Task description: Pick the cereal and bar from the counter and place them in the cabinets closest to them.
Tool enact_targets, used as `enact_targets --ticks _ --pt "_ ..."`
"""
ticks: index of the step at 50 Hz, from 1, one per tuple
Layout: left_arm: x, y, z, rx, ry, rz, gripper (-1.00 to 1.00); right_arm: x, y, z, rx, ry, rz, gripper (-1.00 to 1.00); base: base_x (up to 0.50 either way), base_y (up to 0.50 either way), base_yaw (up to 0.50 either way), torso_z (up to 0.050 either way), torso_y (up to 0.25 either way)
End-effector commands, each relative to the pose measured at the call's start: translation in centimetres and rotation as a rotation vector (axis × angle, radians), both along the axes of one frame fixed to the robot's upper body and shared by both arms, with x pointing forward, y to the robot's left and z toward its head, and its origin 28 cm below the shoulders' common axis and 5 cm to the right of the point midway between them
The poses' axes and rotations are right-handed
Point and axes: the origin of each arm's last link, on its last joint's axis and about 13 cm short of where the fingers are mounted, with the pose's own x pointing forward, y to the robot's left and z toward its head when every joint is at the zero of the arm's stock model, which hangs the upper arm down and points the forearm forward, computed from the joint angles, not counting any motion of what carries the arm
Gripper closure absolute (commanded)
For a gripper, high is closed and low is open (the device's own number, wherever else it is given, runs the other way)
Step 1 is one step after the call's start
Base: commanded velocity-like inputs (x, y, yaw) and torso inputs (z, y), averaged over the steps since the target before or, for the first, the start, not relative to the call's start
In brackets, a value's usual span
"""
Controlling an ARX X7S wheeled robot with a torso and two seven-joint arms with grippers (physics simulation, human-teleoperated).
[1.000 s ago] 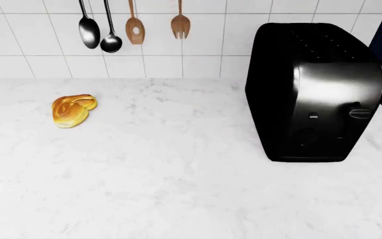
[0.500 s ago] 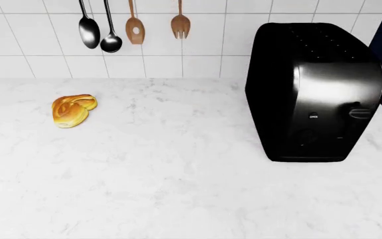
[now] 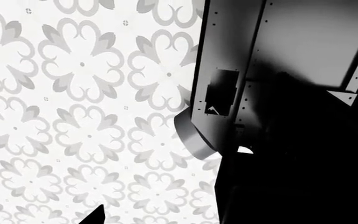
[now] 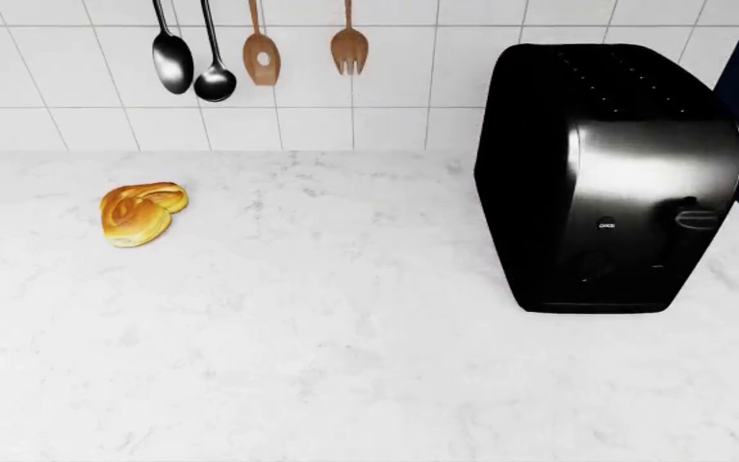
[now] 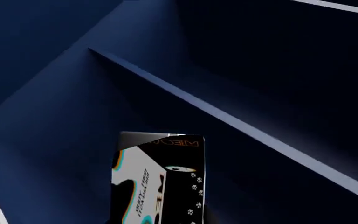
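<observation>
Two arms on this robot, and neither one shows over the white marble-look surface (image 4: pixel 344 366) from the head camera. What sits there is a golden bread roll (image 4: pixel 141 212) towards the left edge and a bulky glossy black toaster (image 4: pixel 607 178) at the back right corner, with dark and wooden utensils (image 4: pixel 254 48) hanging on the tiled wall behind. No pink snack bar in sight anywhere.

Over on the right wrist camera, though, there's the tall black cardboard cereal box (image 5: pixel 157 179), lettering and paw prints showing, right up close against dark blue cabinet panels (image 5: pixel 241 70) with a shelf edge running past. My read is that the box is being carried into that cabinet. The right pincer's fingertips just show at the bottom edge, on either side of the box.

The left wrist camera gives only patterned floor tile (image 3: pixel 73 116) and the robot's own dark body; just a dark fingertip of the left pincer shows at the bottom edge.

To do this well: keep the box upright, clear the shelf edge, and seat it fully before letting go.
</observation>
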Motion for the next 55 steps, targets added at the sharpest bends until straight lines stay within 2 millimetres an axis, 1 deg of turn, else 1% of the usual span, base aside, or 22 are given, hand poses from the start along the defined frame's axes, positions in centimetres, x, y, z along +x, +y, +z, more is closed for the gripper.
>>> enact_targets --ticks 1,6,10,17,19,22,33,40,44,45,48,55 --pt "0.0 0.0 0.0 0.000 -0.002 -0.006 -1.00 4.0 0.0 0.4 -0.127 -0.118 -0.172 1.00 0.00 0.00 0.00 0.000 0.000" --pt "0.0 0.0 0.0 -0.003 -0.002 -0.006 -1.00 7.5 0.0 0.0 -0.213 -0.093 -0.222 1.00 0.00 0.00 0.00 0.000 0.002" --pt "0.0 0.0 0.0 -0.004 -0.002 -0.002 -1.00 9.6 0.2 -0.2 -0.250 -0.075 -0.219 1.00 0.00 0.00 0.00 0.000 0.000" --pt "0.0 0.0 0.0 -0.005 -0.001 0.003 -1.00 13.0 0.1 0.0 -0.293 -0.039 -0.238 1.00 0.00 0.00 0.00 0.000 0.000" --pt "0.0 0.0 0.0 -0.007 0.004 0.016 -1.00 13.9 -0.1 -0.3 -0.284 -0.016 -0.235 1.00 0.00 0.00 0.00 0.000 0.000" --pt "0.0 0.0 0.0 -0.007 0.009 0.022 -1.00 15.2 -0.4 -1.3 -0.287 0.012 -0.251 1.00 0.00 0.00 0.00 0.000 0.000" --pt "0.0 0.0 0.0 -0.008 0.013 0.020 -1.00 17.9 -1.1 -4.5 -0.300 0.082 -0.355 1.00 0.00 0.00 0.00 0.000 0.001" --pt "0.0 0.0 0.0 -0.010 0.013 0.018 -1.00 18.9 -1.0 -5.8 -0.291 0.097 -0.388 1.00 0.01 0.00 0.00 0.000 0.000" --pt "0.0 0.0 0.0 -0.013 0.014 0.016 -1.00 19.1 -0.9 -6.1 -0.274 0.092 -0.414 1.00 0.01 0.01 0.01 0.000 0.000" --pt "0.0 0.0 0.0 -0.014 0.015 0.016 -1.00 19.0 -1.0 -6.0 -0.266 0.090 -0.421 -1.00 0.01 0.01 0.01 0.015 0.000" --pt "0.0 0.0 0.0 -0.018 0.016 0.014 -1.00 18.5 -1.0 -5.2 -0.224 0.067 -0.415 -1.00 0.00 0.00 0.00 0.000 0.000" --pt "0.0 0.0 0.0 -0.027 0.017 0.007 -1.00 16.2 -0.6 -2.4 -0.132 -0.006 -0.296 -1.00 0.00 0.00 0.00 0.000 0.000"
